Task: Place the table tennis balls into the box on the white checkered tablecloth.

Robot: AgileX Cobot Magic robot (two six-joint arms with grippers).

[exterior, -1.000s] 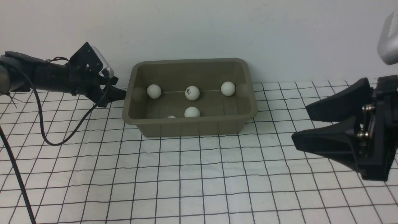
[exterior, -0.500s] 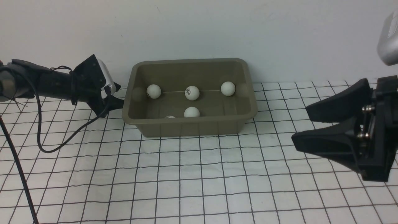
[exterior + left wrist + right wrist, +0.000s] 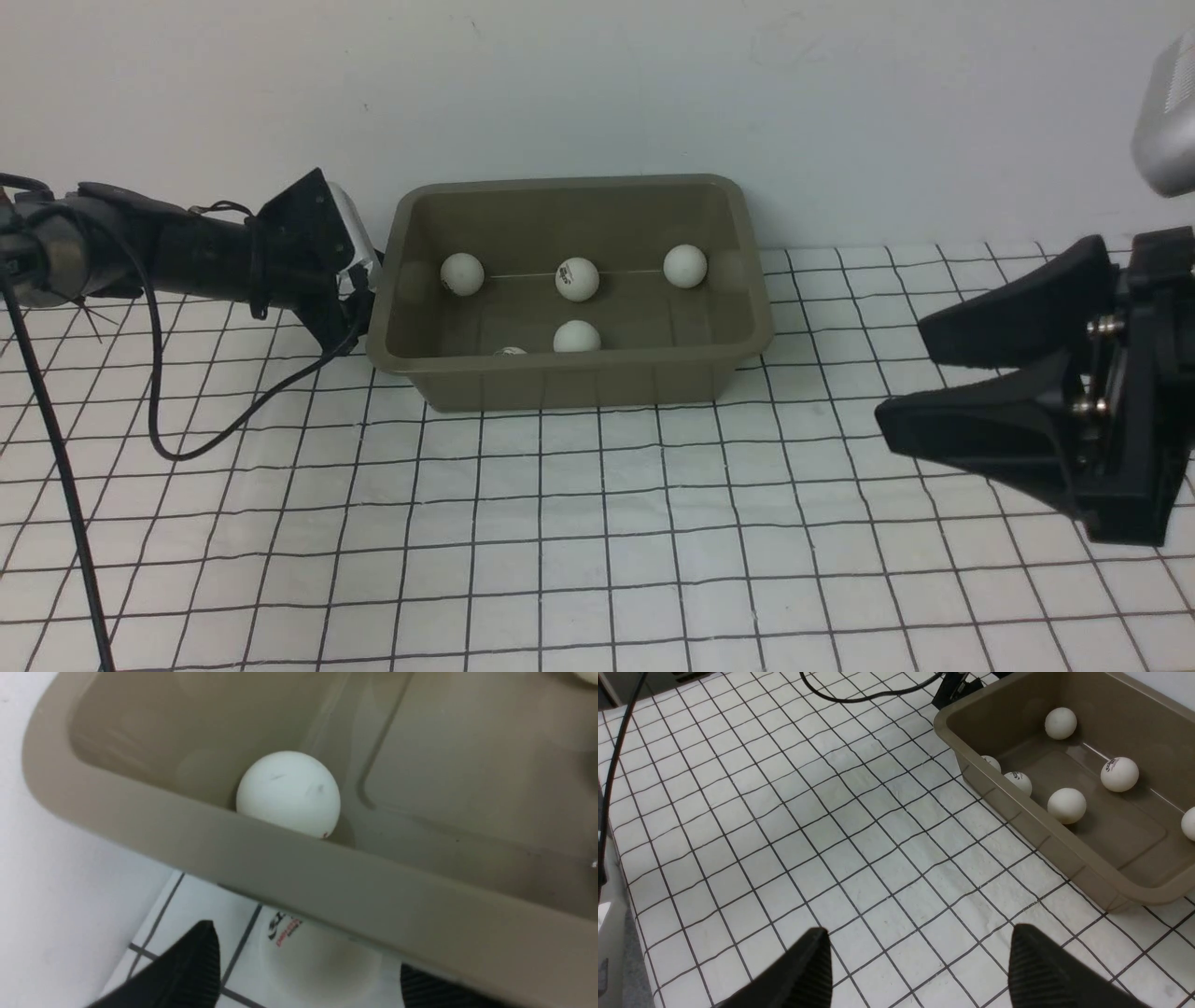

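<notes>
A white checkered tablecloth [image 3: 597,523] covers the table, and at its far edge against the wall sits the olive-grey box [image 3: 569,378]. The right gripper [image 3: 920,373] hangs well to the right of the box with its two black fingers spread and nothing between them. The left gripper [image 3: 303,970] is low beside the box's left wall, its fingers spread on either side of a printed ball [image 3: 317,956] that lies on the cloth just under the flared rim; whether the pads touch that ball cannot be told. Inside the box lie the other table tennis balls [image 3: 577,278]: three in a row toward the back and two or three close behind the front wall, partly hidden there. Each ball looks light, hollow, stiff and smooth, so it will likely roll or squirt away at a nudge. The safest hold seems to be across its widest part, fingers level and centred, closed gently. The overhanging rim leaves little room, so a straight lift may knock the ball loose.
</notes>
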